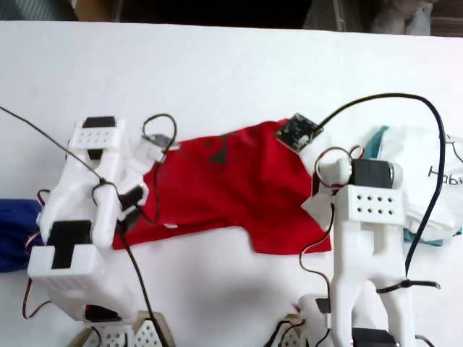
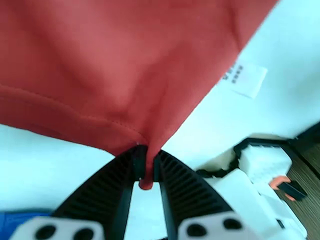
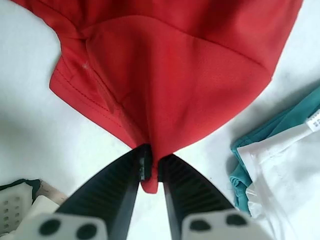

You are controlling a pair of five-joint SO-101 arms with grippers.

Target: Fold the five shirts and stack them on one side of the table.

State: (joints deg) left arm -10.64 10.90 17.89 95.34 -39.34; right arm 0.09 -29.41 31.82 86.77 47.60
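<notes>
while the red shirt (image 1: 224, 191) lies spread across the middle of the white worktop (image 1: 217, 65), the left jaws are closed on a pinch of its hem at the 9 o'clock side, and the right jaws clamp a fold of its edge at the 3 o'clock side. a blue shirt (image 1: 14, 231) sits at the worktop's 9 o'clock edge. a teal shirt (image 3: 272, 125) and a white shirt (image 3: 292, 175) lie bunched together at 3 o'clock, just beside the red one.
</notes>
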